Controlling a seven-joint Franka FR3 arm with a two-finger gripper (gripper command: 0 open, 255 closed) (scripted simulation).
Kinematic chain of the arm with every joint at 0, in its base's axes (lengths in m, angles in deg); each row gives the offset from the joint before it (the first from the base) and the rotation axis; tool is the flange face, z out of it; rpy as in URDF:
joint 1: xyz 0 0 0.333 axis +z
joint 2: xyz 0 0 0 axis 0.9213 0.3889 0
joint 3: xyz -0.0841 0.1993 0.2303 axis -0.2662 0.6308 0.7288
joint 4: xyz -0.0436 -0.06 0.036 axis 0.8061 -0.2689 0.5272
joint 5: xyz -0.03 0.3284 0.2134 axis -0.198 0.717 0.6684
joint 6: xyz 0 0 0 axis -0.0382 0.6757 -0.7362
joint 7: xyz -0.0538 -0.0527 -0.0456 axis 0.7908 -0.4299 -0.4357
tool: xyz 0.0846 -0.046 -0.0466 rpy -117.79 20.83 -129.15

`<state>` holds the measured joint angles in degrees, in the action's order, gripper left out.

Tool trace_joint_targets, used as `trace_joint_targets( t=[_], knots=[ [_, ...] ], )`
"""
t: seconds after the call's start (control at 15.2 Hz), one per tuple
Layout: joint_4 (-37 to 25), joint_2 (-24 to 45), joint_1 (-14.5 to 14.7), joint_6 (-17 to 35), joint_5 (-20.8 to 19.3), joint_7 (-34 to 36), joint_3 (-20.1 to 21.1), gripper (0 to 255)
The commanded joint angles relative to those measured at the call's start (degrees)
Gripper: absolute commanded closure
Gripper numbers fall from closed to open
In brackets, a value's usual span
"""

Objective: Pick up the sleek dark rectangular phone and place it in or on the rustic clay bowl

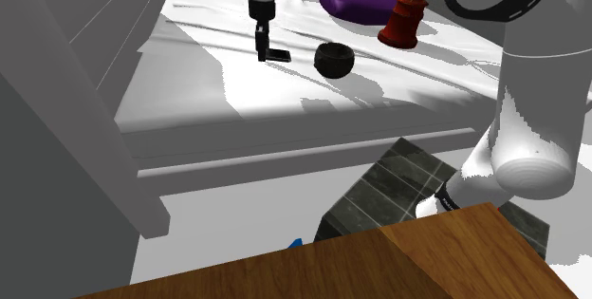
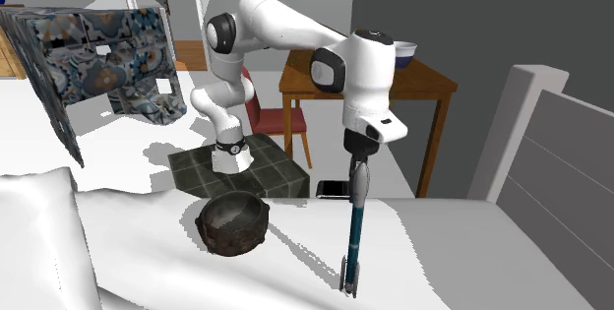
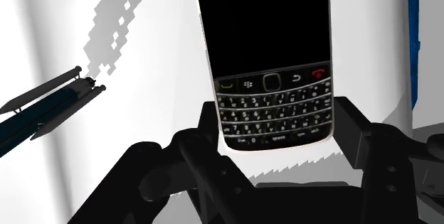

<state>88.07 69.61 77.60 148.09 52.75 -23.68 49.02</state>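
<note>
A dark phone [image 3: 267,52] with a black screen and small keypad sits between my gripper's [image 3: 277,112] two fingers, which clasp its lower sides. In the shoulder view the gripper [image 1: 263,52] hangs over the white bed, with the phone [image 1: 278,57] sticking out sideways just above the sheet. A dark, rough round bowl [image 1: 334,59] sits on the bed a short way to the shoulder view's right of the gripper. In the second exterior view the phone [image 2: 333,189] lies level in the gripper [image 2: 359,188], to the right of the bowl [image 2: 233,223].
A dark blue pen [image 2: 354,244] stands upright on the sheet close to the gripper, also seen as the pen [image 3: 46,105]. A purple cushion [image 1: 359,3] and a red jug [image 1: 403,22] sit beyond the bowl. Grey bed boards [image 1: 66,107] rise on the shoulder view's left. A wooden table [image 2: 413,82] stands behind the arm.
</note>
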Motion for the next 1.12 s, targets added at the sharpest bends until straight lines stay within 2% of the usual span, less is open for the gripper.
trace_joint_targets(
  t=[0.0, 0.73, 1.06],
  knots=[
    [-1.28, -0.23, -0.02, -1.53, 0.00, -0.05, -0.01, 255],
    [-9.79, -0.10, -0.06, -9.91, 0.02, -0.14, -0.02, 255],
    [0.34, -6.97, -3.67, -6.59, 0.38, -5.32, -1.57, 255]
  ],
)
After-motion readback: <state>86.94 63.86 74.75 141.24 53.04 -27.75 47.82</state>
